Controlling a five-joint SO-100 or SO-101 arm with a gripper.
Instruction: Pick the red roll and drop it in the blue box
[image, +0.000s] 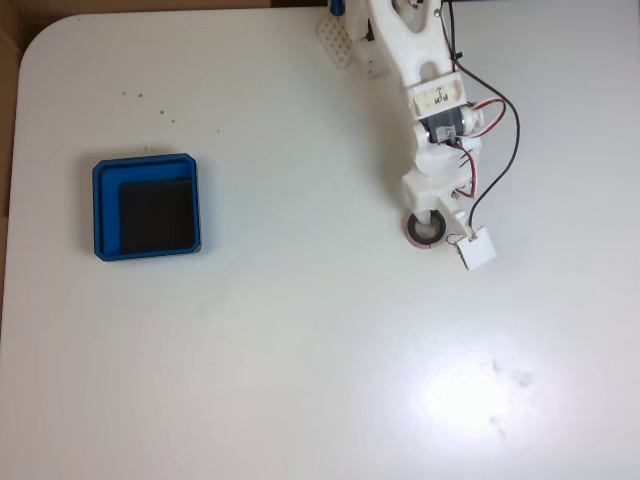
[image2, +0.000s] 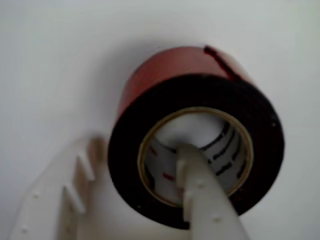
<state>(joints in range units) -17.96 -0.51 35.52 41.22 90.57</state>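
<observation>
The red roll lay flat on the white tabletop, and the fingers straddled its wall: in the wrist view one finger reached down inside the pale core, while the other sat outside the ring to the left, just beside the dark face. They stood spread, with the outer finger apparently not yet touching the roll, so nothing was pinched. In the fixed view the roll peeked out beneath the tip of the arm, and the fingers sat over it. Judging by its look, the roll was a light, stiff ring of tape; its red outer side looked smooth and possibly slippery, whereas the cardboard-like core should have offered better friction. Pinching the wall between core and outer side, as the fingers were placed, seemed a sound hold, since the ring should resist crushing. The blue box sat well apart from the fingers, far to the left in the fixed view, its black floor bare and nothing inside it.
</observation>
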